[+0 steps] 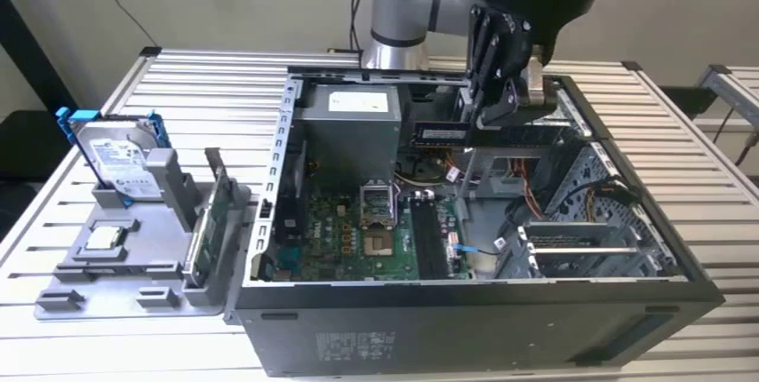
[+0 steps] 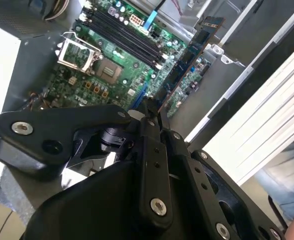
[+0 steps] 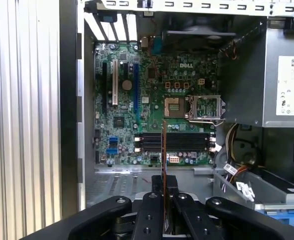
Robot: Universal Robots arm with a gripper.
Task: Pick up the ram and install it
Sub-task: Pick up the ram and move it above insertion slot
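Observation:
My gripper (image 1: pixel 504 118) is shut on the ram (image 1: pixel 475 133), a long dark stick with a pale label, and holds it level above the open computer case (image 1: pixel 475 315). In the second wrist view the ram (image 2: pixel 189 52) sticks out from the gripper (image 2: pixel 152 107) over the green motherboard (image 2: pixel 112 75). The first wrist view shows the ram (image 3: pixel 163 150) edge-on as a thin line, rising from the gripper (image 3: pixel 163 184) and crossing the black memory slots (image 3: pixel 187 141). The ram hangs well above those memory slots (image 1: pixel 427 240) and touches nothing in the case.
A grey power supply (image 1: pixel 355 124) and drive cage (image 1: pixel 581 240) flank the motherboard inside the case. On the exterior view's left, a grey fixture (image 1: pixel 119 262) carries a blue-framed hard drive (image 1: pixel 119 164), a green card (image 1: pixel 213 222) and a small chip (image 1: pixel 105 238). The slatted metal table (image 1: pixel 202 80) surrounds everything.

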